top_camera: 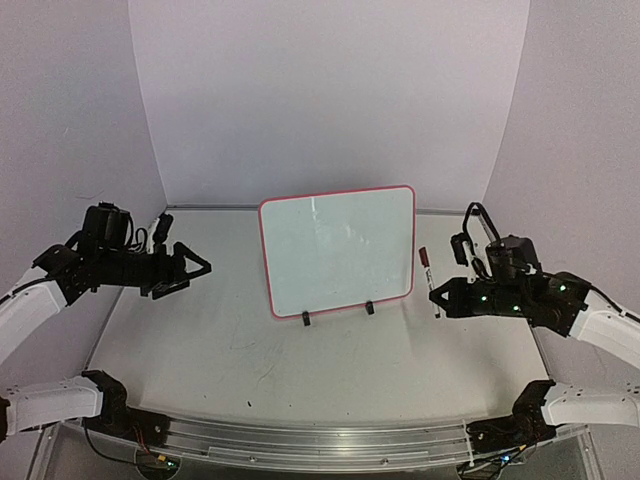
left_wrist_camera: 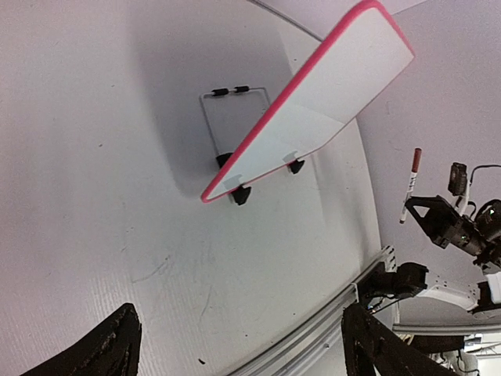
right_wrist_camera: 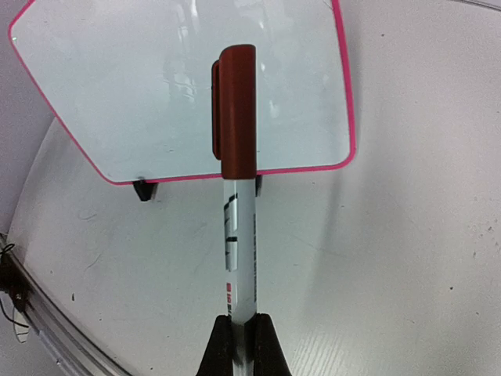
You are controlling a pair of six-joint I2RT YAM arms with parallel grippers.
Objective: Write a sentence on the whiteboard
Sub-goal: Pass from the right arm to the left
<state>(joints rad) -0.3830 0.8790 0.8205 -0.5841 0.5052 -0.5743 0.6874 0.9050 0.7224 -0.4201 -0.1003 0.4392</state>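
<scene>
A white marker — dark red cap on — above a scuffed white table.

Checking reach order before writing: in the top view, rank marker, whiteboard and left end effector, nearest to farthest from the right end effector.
1. marker, clamped in the right end effector, right side.
2. whiteboard, standing mid-table.
3. left end effector, open, far left.

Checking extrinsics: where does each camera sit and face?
Top external: high behind the bases, looking down at the small white, red-rimmed whiteboard; left hand and right hand show.
Left wrist: on the left arm, facing across toward the right arm; open fingers show.
Right wrist: on the right arm, facing the whiteboard along the red-capped white marker its shut fingers grip.
All share whiteboard and marker.
</scene>
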